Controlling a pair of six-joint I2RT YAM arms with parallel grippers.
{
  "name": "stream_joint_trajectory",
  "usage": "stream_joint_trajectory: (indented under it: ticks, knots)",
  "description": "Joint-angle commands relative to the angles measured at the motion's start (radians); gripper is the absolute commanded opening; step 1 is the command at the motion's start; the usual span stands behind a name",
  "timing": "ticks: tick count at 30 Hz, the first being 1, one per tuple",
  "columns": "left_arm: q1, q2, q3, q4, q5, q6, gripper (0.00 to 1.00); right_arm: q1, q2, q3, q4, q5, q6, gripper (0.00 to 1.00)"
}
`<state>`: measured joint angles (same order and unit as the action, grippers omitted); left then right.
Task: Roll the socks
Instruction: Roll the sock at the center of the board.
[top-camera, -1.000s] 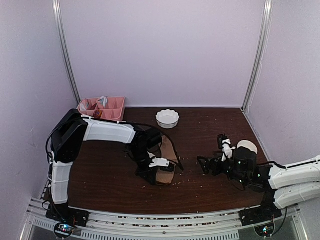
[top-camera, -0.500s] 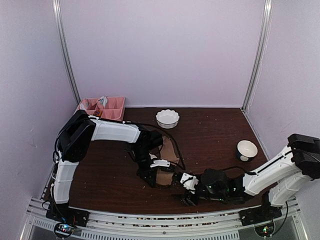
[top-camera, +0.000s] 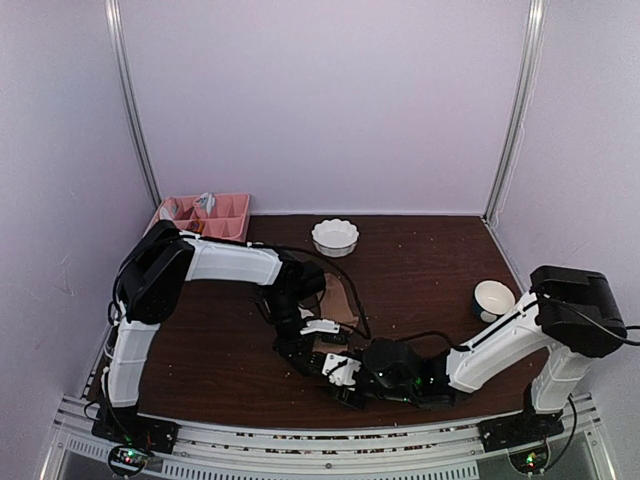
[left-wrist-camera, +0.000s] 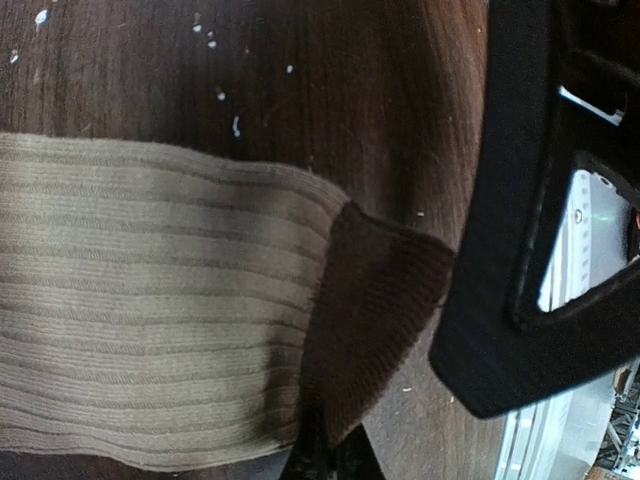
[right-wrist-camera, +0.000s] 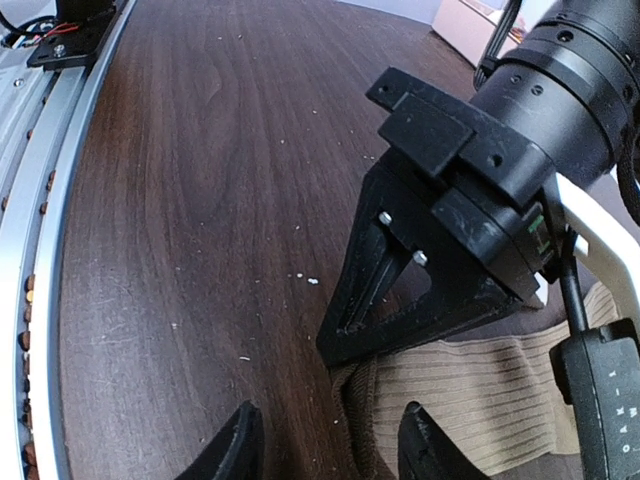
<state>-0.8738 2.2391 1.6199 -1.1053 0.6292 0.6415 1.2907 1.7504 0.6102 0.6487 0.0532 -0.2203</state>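
Plainly, ribbed beige sock (left-wrist-camera: 150, 310) ends in brown knit.

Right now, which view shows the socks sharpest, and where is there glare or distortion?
Left wrist: the socks fill the frame, ribs sharp, softly shaded, with a blown-out white patch at the right edge. Right wrist: table grain crisp, and the rail looks bowed by the wide lens. Top: dim and grainy, socks small and mostly covered.

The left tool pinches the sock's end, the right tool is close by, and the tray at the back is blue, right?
Only the colour is wrong: the top view shows a pink tray. The left tool does pinch the sock, right tool close by.
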Motion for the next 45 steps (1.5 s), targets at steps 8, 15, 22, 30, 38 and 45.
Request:
stream_joint_trajectory:
  ticks: [8, 15, 22, 30, 38, 45]
  knots:
    - [0.013, 0.011, 0.018, -0.03, -0.004, 0.028, 0.0, -0.019, 0.054, 0.031, -0.028, 0.056, -0.027, 0.36]
    - [0.013, 0.01, 0.022, -0.034, -0.005, 0.035, 0.0, -0.031, 0.053, 0.04, -0.015, 0.059, -0.01, 0.2]
    - [0.015, -0.003, 0.021, -0.016, -0.02, 0.035, 0.12, -0.032, 0.054, 0.017, 0.008, 0.051, 0.076, 0.0]
    - [0.048, -0.176, -0.108, 0.163, -0.092, -0.014, 0.4, -0.107, 0.01, -0.033, 0.019, -0.073, 0.313, 0.0]
    - [0.056, -0.402, -0.33, 0.381, -0.133, 0.017, 0.58, -0.172, 0.001, -0.107, 0.06, -0.169, 0.526, 0.0]
    - [0.01, -0.448, -0.392, 0.477, -0.091, 0.072, 0.58, -0.247, 0.017, -0.055, -0.029, -0.266, 0.64, 0.0]
